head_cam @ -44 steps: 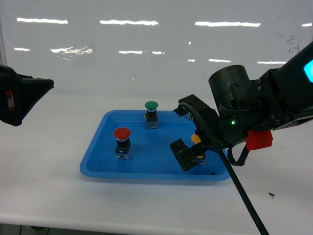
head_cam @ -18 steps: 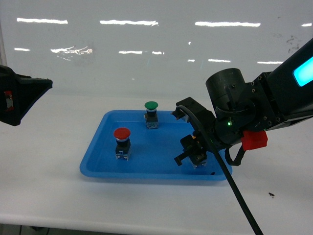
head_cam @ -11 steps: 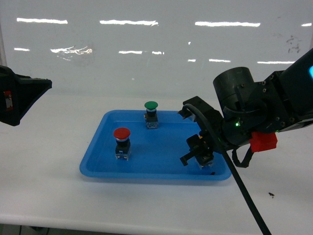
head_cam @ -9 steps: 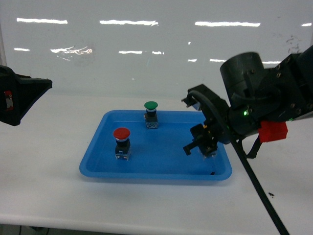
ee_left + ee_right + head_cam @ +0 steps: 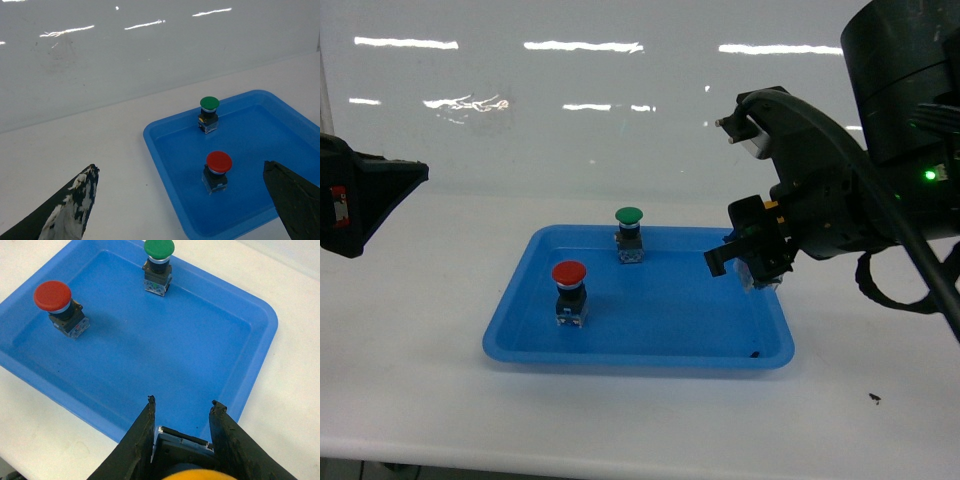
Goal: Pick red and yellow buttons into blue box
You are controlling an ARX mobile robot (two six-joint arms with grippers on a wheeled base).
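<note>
My right pincer [image 5: 182, 432] pinches the yellow button [image 5: 200, 474] at the bottom centre, lifted above the tray [image 5: 260, 320]. I should carry it level and grip firmly. The red button [image 5: 52, 296] waits upper left; the box is unseen.

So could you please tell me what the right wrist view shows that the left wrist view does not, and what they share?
Only the right wrist view shows the yellow button, clamped in the right hand above the tray's edge. Only the left wrist view shows the left hand, its open fingers spread wide, and the back wall. Both show the red button and green button standing in the shallow blue tray.
</note>
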